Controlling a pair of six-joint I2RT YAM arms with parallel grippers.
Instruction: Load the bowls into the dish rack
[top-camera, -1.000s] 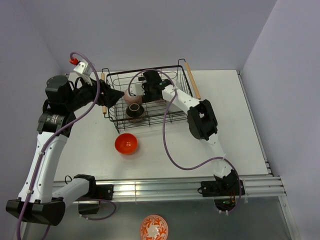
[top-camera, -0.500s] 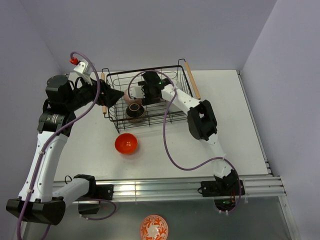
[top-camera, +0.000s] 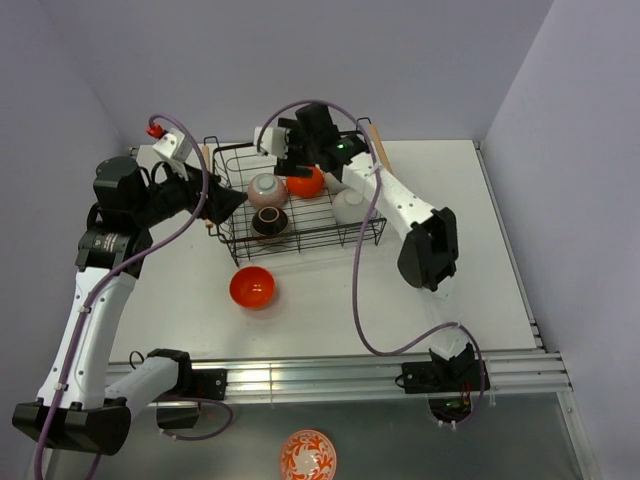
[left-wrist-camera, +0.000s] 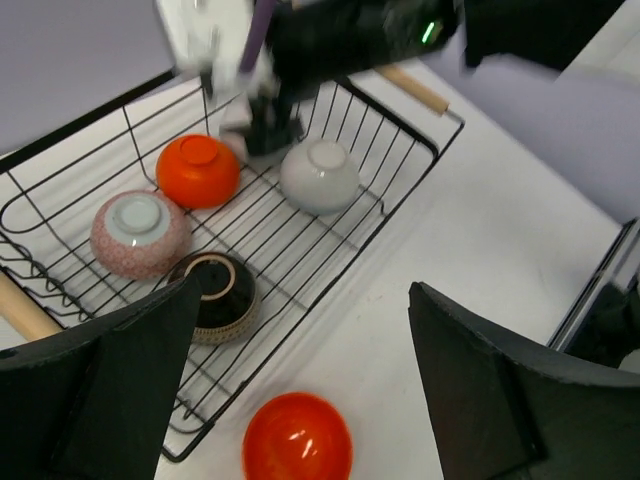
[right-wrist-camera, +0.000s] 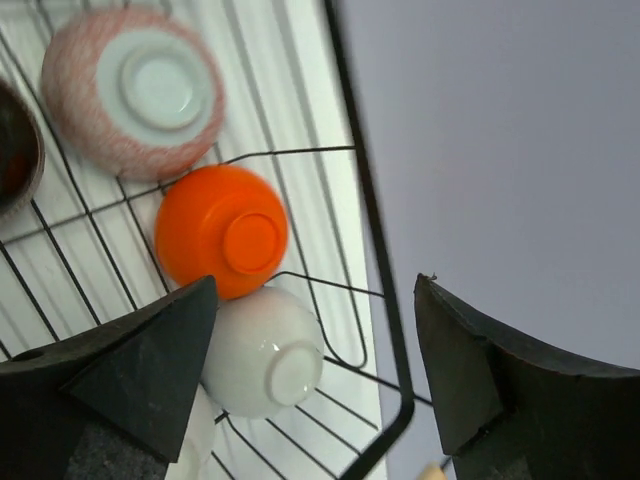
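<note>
The black wire dish rack (top-camera: 368, 238) stands at the back of the table. In it lie, upside down, a pinkish-white bowl (top-camera: 265, 188), an orange bowl (top-camera: 305, 182), a white bowl (top-camera: 348, 205) and a dark patterned bowl (top-camera: 270, 222). A second orange bowl (top-camera: 252, 287) sits upright on the table in front of the rack. My right gripper (top-camera: 288, 160) hangs open and empty above the rack's far side, over the orange bowl (right-wrist-camera: 222, 230) and the white bowl (right-wrist-camera: 262, 350). My left gripper (top-camera: 225, 200) is open and empty at the rack's left end.
An orange-and-white patterned bowl (top-camera: 308, 455) lies below the table's near edge. Wooden rod handles (top-camera: 385, 160) stick out at the rack's short ends. The walls stand close behind the rack and to the left.
My right gripper has lifted out of the rack and drawn back toward its far side, which uncovers the orange and white bowls. The left arm has barely moved.
</note>
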